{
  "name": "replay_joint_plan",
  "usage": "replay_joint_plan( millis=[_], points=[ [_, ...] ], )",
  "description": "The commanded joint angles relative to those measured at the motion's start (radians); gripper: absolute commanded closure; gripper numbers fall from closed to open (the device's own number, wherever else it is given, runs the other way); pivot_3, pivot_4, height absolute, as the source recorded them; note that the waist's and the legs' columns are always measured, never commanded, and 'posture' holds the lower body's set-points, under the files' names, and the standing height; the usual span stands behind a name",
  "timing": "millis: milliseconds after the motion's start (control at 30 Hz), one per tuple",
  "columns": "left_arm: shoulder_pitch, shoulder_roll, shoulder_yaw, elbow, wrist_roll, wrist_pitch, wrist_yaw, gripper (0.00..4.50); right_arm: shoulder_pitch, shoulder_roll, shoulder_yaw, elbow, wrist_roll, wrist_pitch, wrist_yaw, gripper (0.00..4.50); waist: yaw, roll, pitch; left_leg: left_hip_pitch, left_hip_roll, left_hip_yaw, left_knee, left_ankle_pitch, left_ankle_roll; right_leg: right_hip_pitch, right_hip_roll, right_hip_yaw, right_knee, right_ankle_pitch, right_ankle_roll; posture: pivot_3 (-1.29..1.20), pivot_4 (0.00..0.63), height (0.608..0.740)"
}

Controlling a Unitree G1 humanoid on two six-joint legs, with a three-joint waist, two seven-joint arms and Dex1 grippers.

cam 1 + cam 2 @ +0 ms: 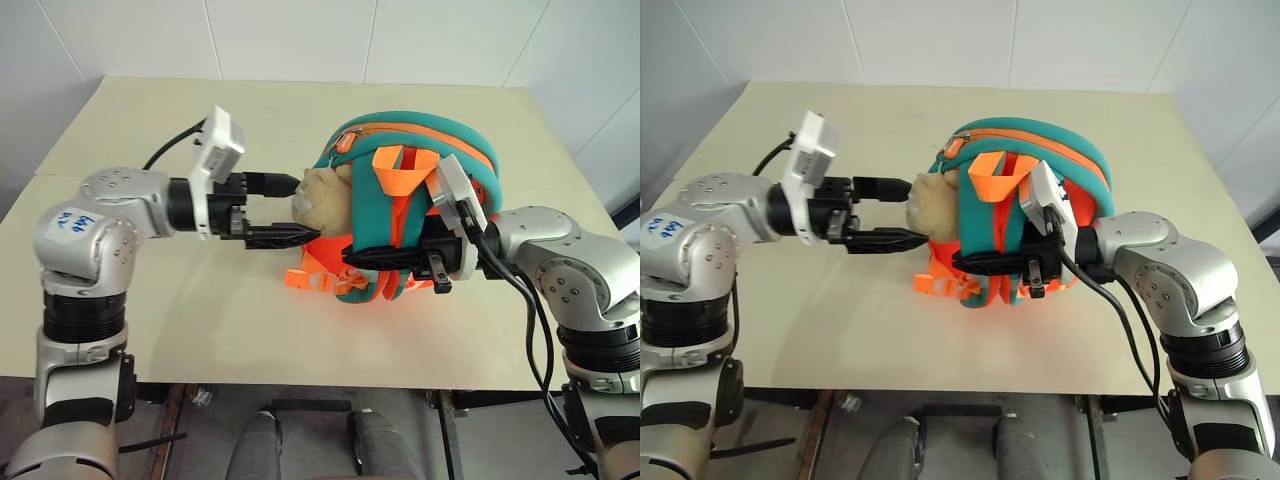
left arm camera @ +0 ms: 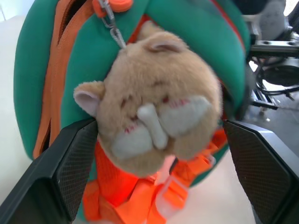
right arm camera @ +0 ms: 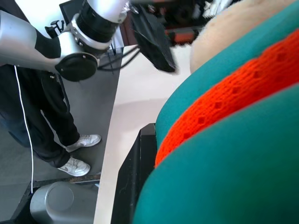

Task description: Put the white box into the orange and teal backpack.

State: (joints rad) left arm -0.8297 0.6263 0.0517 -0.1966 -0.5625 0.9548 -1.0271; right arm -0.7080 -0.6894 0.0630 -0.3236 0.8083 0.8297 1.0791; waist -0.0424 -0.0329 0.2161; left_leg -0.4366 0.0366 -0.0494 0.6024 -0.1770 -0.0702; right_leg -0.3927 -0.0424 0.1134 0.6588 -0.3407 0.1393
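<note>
The orange and teal backpack [image 1: 410, 190] lies on the table, with its tan plush piece [image 1: 325, 200] facing my left arm. My left gripper [image 1: 303, 210] is open and points level at the plush, one finger on its far side and one on its near side. In the left wrist view the plush [image 2: 154, 112] sits between the two spread fingers [image 2: 60, 172], slightly beyond their tips. My right gripper [image 1: 347, 257] reaches across the backpack's lower front and is shut on its teal and orange fabric [image 3: 224, 140]. The white box is hidden.
The cream table [image 1: 200, 320] has bare room to the left and in front of the backpack, and its near edge runs close below both arms. Orange straps and buckles [image 1: 315, 278] trail from the backpack's base. A person's legs and white shoes [image 3: 77, 154] stand beside the table.
</note>
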Motion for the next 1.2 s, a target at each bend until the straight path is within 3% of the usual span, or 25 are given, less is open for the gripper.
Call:
replay_joint_plan(
  millis=[33,267,433,567,767,933,1200],
  points=[
    [-0.012,-0.018,-0.001,-0.014,-0.006,-0.008,0.061,0.57,-0.018,0.002,-0.018,-0.022,0.007,-0.018,0.011,4.5,-0.003,0.0,0.0,0.0,0.0,0.0,0.0,0.0,0.0,0.0,0.0,0.0,0.0,0.0,0.0,0.0,0.15,0.74],
    [-0.051,0.0,-0.006,0.043,-0.012,-0.018,0.074,2.58,0.003,0.0,-0.031,-0.045,0.016,-0.011,-0.01,4.5,-0.002,0.0,0.0,0.0,0.0,0.0,-0.001,0.0,0.0,0.0,0.0,0.0,-0.001,0.0,0.0,0.0,0.15,0.74],
    [-0.078,0.067,0.01,0.054,-0.052,0.045,0.048,3.57,0.023,0.001,-0.045,-0.064,0.03,-0.011,-0.025,4.5,-0.004,0.0,0.0,0.0,0.0,0.0,-0.002,0.0,0.0,-0.001,0.0,0.0,-0.001,0.0,0.0,0.0,0.15,0.74],
    [-0.102,0.145,0.034,0.095,-0.072,0.093,0.036,3.69,0.051,-0.003,-0.066,-0.083,0.044,-0.016,-0.028,4.5,-0.01,0.0,0.0,0.0,0.0,0.0,-0.004,0.0,0.0,-0.001,0.0,0.0,-0.002,0.0,0.0,0.0,0.15,0.74],
    [-0.162,0.23,0.033,0.327,-0.009,0.05,0.04,3.69,0.093,-0.019,-0.083,-0.122,0.061,-0.004,-0.032,4.5,-0.013,0.0,0.0,0.0,0.0,0.0,-0.005,0.0,0.0,-0.001,0.0,0.0,-0.003,0.0,0.0,0.0,0.15,0.74],
    [-0.146,0.218,-0.024,0.441,0.03,0.027,0.033,3.71,0.095,-0.019,-0.091,-0.135,0.074,-0.002,-0.055,4.5,-0.012,0.0,0.0,0.0,0.0,0.0,-0.006,0.0,0.0,-0.002,0.0,0.0,-0.003,-0.001,-0.001,0.0,0.15,0.74],
    [-0.138,0.16,-0.252,0.577,0.184,-0.079,-0.054,3.71,0.09,-0.021,-0.089,-0.129,0.077,-0.001,-0.068,4.5,-0.011,0.0,0.0,-0.001,0.0,0.001,-0.007,0.0,0.0,-0.002,0.0,0.0,-0.004,-0.001,-0.001,0.0,0.15,0.74]
  ],
)
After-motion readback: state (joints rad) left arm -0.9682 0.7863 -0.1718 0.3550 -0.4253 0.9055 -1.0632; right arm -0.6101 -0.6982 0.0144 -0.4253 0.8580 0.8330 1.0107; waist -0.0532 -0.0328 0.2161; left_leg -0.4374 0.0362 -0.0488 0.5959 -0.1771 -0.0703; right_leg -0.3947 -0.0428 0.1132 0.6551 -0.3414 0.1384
